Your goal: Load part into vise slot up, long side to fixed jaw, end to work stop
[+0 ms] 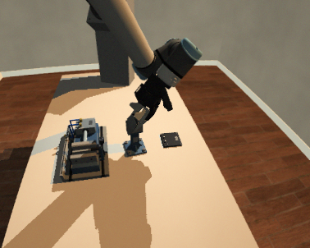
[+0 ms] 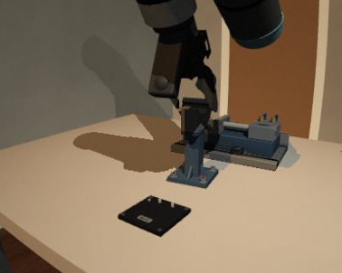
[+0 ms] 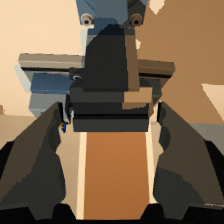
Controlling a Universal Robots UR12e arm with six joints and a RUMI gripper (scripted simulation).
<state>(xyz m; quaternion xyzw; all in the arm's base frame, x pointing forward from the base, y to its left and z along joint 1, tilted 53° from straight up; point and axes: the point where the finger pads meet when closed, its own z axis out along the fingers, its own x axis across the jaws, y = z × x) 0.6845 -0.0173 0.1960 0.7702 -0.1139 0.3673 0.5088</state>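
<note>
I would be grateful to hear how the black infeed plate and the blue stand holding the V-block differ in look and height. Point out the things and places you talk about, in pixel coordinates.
The infeed plate (image 1: 170, 140) (image 2: 154, 216) is black, while the stand (image 1: 134, 140) (image 2: 194, 155) is blue. The plate is a low, flat slab; the stand rises as an upright post from a square foot. Both sit on the table, with fasteners near their corners.
</note>
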